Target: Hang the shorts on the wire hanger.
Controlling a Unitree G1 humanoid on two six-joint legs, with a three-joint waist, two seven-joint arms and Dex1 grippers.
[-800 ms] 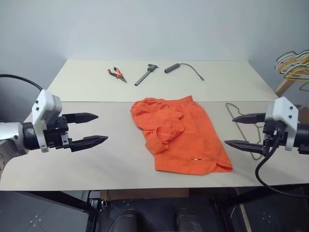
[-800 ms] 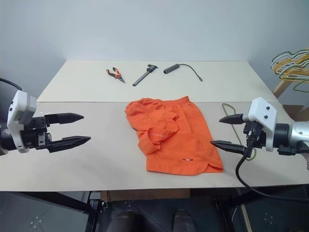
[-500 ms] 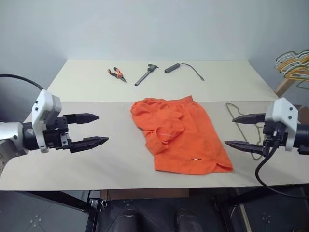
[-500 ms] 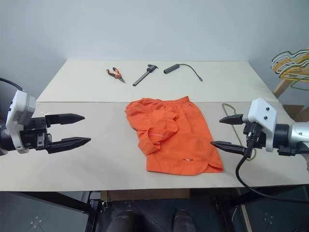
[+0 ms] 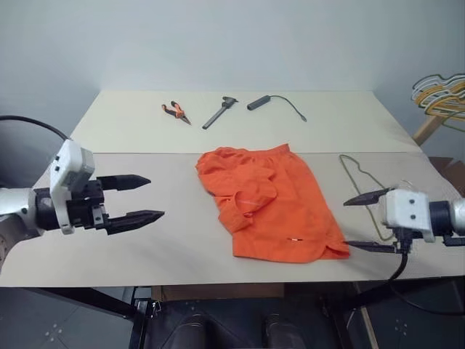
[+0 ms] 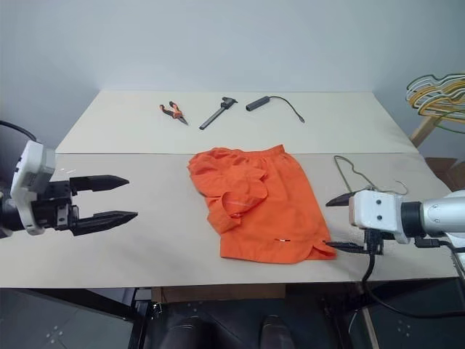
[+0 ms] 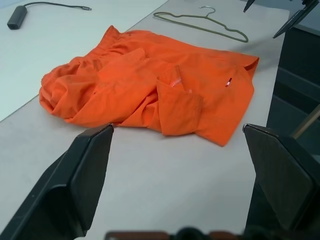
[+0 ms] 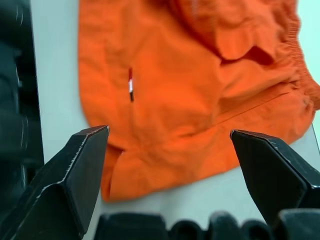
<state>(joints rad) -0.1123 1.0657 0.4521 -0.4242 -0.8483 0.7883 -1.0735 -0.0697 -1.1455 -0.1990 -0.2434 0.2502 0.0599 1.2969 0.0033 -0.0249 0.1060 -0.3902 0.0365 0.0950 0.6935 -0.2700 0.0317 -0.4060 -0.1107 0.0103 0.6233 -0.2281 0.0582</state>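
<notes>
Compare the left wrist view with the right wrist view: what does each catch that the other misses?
Left wrist view alone: the wire hanger lying flat on the table beyond the shorts, a black adapter with its cable, and the right gripper with its tips apart. Right wrist view alone: a close look down on the hem corner and its pale mark. Both: the orange shorts and pale tabletop, each framed by that arm's own open black fingers.

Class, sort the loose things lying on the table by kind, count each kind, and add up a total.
Clothing: 1, bright orange shorts
Hangers: 1, thin grey wire hanger
Hand tools: 2, orange-handled pliers, dark metal tool
Cabled devices: 1, black block with cord
Total: 5
</notes>
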